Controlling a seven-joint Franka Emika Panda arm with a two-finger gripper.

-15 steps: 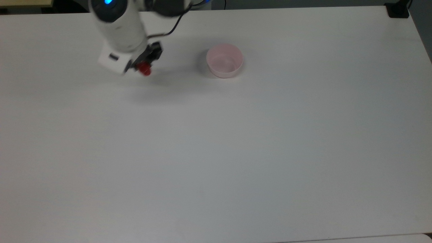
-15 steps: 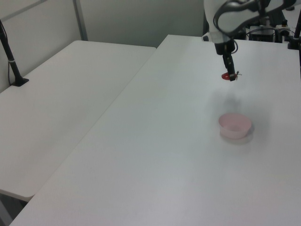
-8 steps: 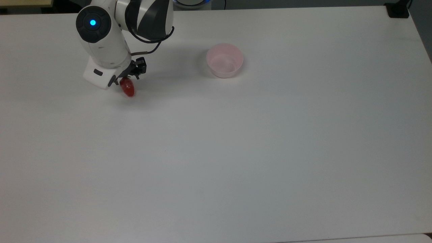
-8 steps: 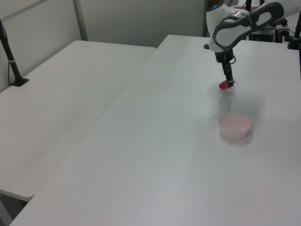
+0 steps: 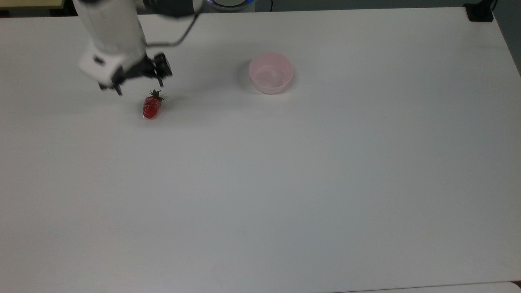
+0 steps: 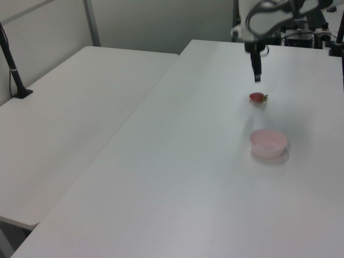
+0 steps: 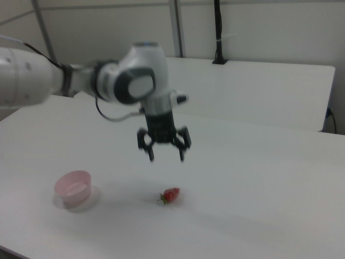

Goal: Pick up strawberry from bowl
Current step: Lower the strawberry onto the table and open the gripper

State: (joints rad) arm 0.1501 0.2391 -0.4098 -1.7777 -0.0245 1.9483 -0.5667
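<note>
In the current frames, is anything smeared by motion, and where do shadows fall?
Top view: the arm is smeared, the claw less so; the strawberry is crisp with a faint shadow beside it. Right view: arm and claw soft; the bowl casts a pale shadow. Left view: a soft shadow rings the bowl.

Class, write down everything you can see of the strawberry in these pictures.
The strawberry is small, glossy red and elongated, with a dark green leafy cap. It lies on its side on the white table, apart from the pink bowl. Nothing grips it: the open gripper hangs above it.
</note>
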